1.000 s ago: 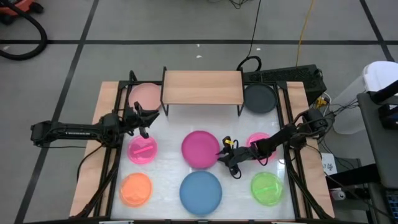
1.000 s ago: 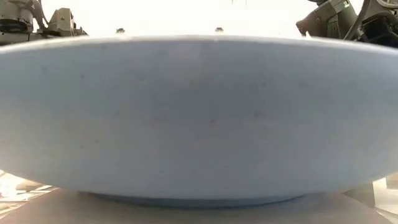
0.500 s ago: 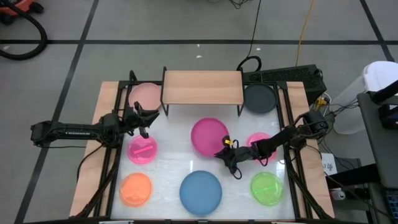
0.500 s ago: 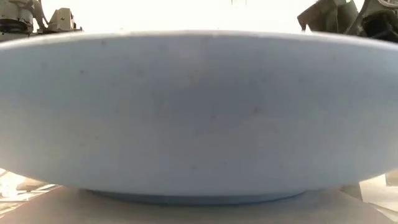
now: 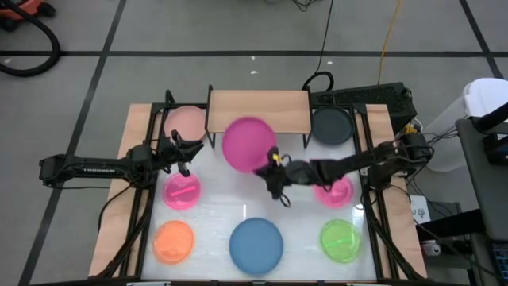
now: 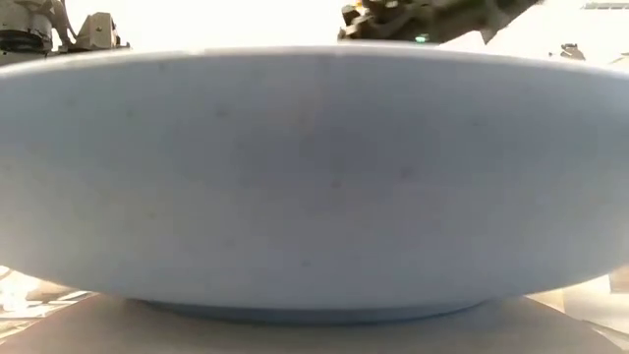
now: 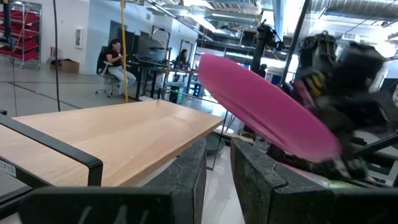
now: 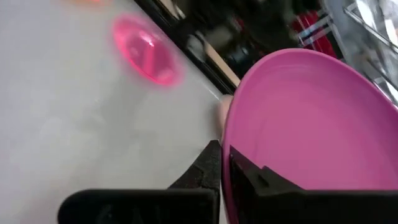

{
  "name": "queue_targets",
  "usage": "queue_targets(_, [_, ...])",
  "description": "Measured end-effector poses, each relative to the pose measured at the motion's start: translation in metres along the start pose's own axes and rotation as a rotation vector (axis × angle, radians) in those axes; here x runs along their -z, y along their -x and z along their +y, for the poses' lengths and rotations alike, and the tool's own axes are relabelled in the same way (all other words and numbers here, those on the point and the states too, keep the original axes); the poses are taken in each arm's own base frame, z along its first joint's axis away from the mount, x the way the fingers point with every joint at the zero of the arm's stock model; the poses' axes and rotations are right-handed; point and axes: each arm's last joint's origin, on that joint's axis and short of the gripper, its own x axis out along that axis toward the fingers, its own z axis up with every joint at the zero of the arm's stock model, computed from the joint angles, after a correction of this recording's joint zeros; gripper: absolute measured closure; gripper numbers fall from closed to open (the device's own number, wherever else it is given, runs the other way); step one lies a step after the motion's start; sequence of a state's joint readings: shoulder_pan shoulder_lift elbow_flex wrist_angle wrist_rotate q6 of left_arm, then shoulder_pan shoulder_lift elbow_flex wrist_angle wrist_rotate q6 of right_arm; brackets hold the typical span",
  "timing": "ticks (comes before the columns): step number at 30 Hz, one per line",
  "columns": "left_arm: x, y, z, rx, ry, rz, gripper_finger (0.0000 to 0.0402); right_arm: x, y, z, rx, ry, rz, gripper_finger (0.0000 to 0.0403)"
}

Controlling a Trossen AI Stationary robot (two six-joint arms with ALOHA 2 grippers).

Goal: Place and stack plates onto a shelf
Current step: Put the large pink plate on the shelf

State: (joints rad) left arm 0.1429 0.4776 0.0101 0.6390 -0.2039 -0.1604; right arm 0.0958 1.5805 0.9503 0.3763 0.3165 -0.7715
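The magenta plate (image 5: 247, 141) is up in the air at the near edge of the shelf (image 5: 258, 110), a light wooden top on thin black legs. My right gripper (image 5: 271, 168) is shut on it; in the right wrist view the plate (image 8: 311, 124) fills the space past the gripper (image 8: 225, 165). In the left wrist view the plate (image 7: 261, 102) hangs tilted beyond the shelf top (image 7: 124, 127). My left gripper (image 5: 187, 151) waits over the table's left side, open by a narrow gap (image 7: 217, 174), touching nothing. My right gripper pinches the magenta plate by its rim (image 8: 227, 140), at the plate's near right side (image 5: 265, 161). One finger (image 8: 255, 180) lies on the plate's inner face and the other (image 8: 208, 165) on its outer side. The fingers come from the table's right. The plate is lifted clear and tilted.
On the table lie a pale pink plate (image 5: 185, 121) left of the shelf, a dark grey one (image 5: 331, 125) right of it, two small hot pink plates (image 5: 182, 191) (image 5: 333, 191), an orange one (image 5: 174, 241), a blue one (image 5: 256, 244) and a green one (image 5: 341, 240). The blue plate (image 6: 314, 177) fills the low view.
My right gripper has lifted the magenta plate from the table's middle and carried it toward the far edge and slightly left, up to the shelf. The plate, flat on the table a second ago, now hangs clear and tilted. The arm has stretched out.
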Motion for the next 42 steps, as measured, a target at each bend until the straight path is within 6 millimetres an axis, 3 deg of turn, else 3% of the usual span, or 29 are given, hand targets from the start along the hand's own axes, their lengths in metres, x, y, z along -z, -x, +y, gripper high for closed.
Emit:
queue_targets(4, [0.0, 0.0, 0.0, 0.0, 0.0, 0.0, 0.0323, 0.01, -0.011, -0.047, 0.078, -0.028, 0.048, 0.0402])
queue_targets(11, [0.0, 0.0, 0.0, 0.0, 0.0, 0.0, 0.0323, 0.045, -0.024, -0.135, 0.127, -0.2, -0.003, 0.0402])
queue_targets(15, [0.0, 0.0, 0.0, 0.0, 0.0, 0.0, 0.0323, 0.061, -0.039, -0.163, 0.069, -0.276, -0.011, 0.0402])
queue_targets(19, [0.0, 0.0, 0.0, 0.0, 0.0, 0.0, 0.0323, 0.07, -0.061, -0.167, -0.019, -0.296, 0.029, 0.0402])
queue_targets(26, [0.0, 0.0, 0.0, 0.0, 0.0, 0.0, 0.0323, 0.088, -0.09, -0.143, -0.105, -0.29, 0.101, 0.0402])
queue_targets(33, [0.0, 0.0, 0.0, 0.0, 0.0, 0.0, 0.0323, 0.088, -0.1, -0.129, -0.136, -0.267, 0.105, 0.037])
queue_targets(42, [0.0, 0.0, 0.0, 0.0, 0.001, 0.0, 0.0323, 0.082, -0.1, -0.129, -0.125, -0.28, 0.087, 0.0306])
